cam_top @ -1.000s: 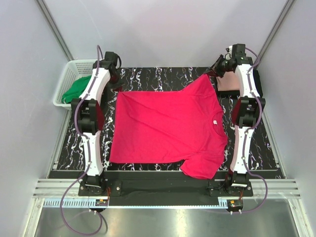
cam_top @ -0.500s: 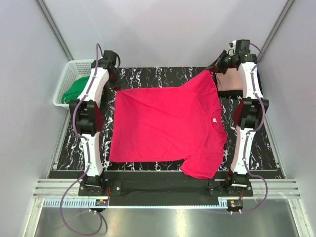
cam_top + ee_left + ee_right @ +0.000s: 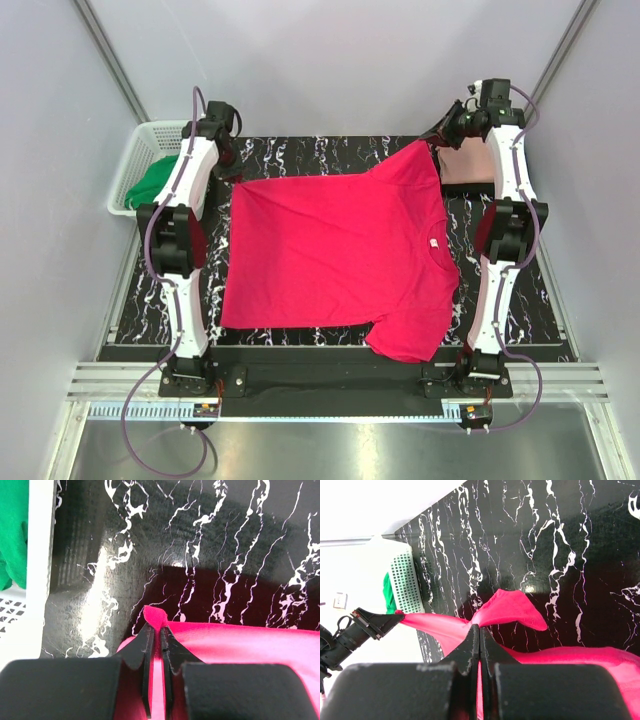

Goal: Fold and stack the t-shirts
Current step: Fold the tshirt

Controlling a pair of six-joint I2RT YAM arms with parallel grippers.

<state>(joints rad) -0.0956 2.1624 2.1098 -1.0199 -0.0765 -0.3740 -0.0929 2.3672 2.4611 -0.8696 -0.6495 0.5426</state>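
Note:
A bright crimson-pink t-shirt (image 3: 340, 260) lies spread over the black marbled table, neck toward the right. My left gripper (image 3: 232, 172) is shut on its far left hem corner; in the left wrist view a small tuft of the cloth (image 3: 154, 615) sticks out past the closed left gripper (image 3: 156, 630). At the back right, my right gripper (image 3: 441, 140) is shut on the far sleeve, whose cloth (image 3: 512, 607) fans out beyond the pressed right gripper (image 3: 479, 630). The edge between the two grips hangs taut. A folded pale salmon-pink t-shirt (image 3: 466, 168) lies under the right arm.
A white mesh basket (image 3: 135, 150) holding green cloth (image 3: 155, 182) stands off the table's back left corner; the basket (image 3: 37, 580) sits close beside the left gripper. Grey walls enclose the table on three sides. The near sleeve hangs over the front edge (image 3: 405, 345).
The right gripper has moved a little back and to the right with the sleeve, drawing the far edge tighter. The left gripper has barely shifted.

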